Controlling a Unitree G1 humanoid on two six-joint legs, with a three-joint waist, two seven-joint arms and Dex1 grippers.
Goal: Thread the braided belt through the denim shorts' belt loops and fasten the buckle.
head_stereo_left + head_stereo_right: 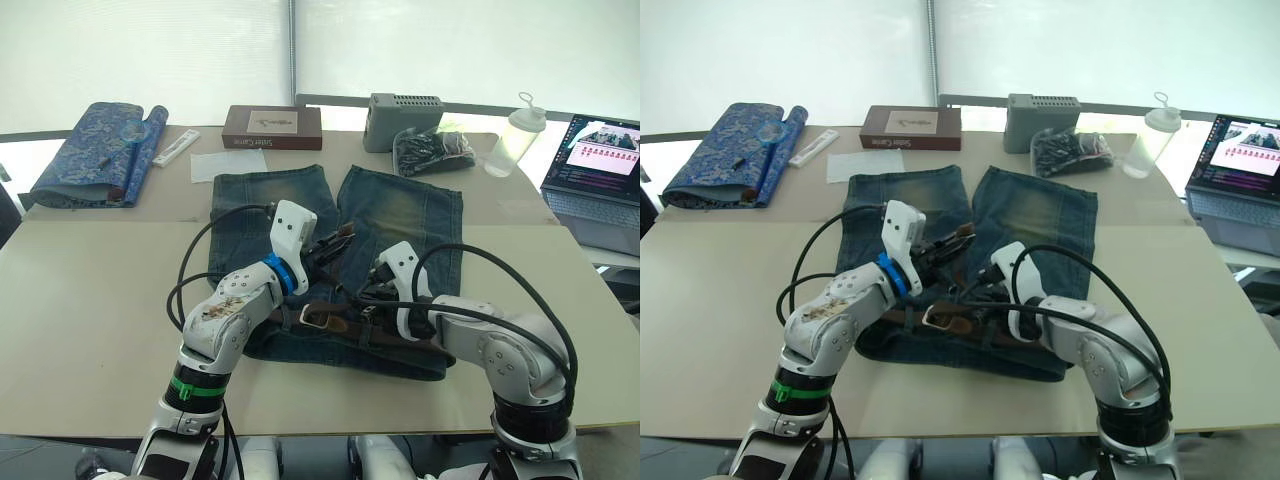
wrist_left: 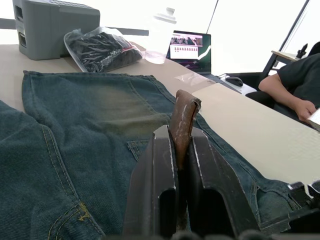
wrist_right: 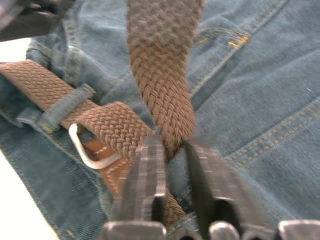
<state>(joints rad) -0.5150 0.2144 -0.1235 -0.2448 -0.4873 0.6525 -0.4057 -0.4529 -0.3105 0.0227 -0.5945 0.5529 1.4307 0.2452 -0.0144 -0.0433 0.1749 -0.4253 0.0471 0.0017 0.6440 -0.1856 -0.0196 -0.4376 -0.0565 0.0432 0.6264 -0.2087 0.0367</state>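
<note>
Left gripper [image 2: 182,150] clamps the belt [image 3: 160,85] tip and right gripper [image 3: 172,150] pinches its mid-strap at centre frame, over the shorts [image 1: 400,215] waistband beside the buckle [image 1: 318,318]; feeding the tip squarely through seems advisable.

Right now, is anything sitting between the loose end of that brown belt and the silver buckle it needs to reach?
Nothing visible does. The left gripper pinches the braided belt by its tip, the right gripper clamps it lower down, and the buckle lies just beside on the denim shorts.
</note>
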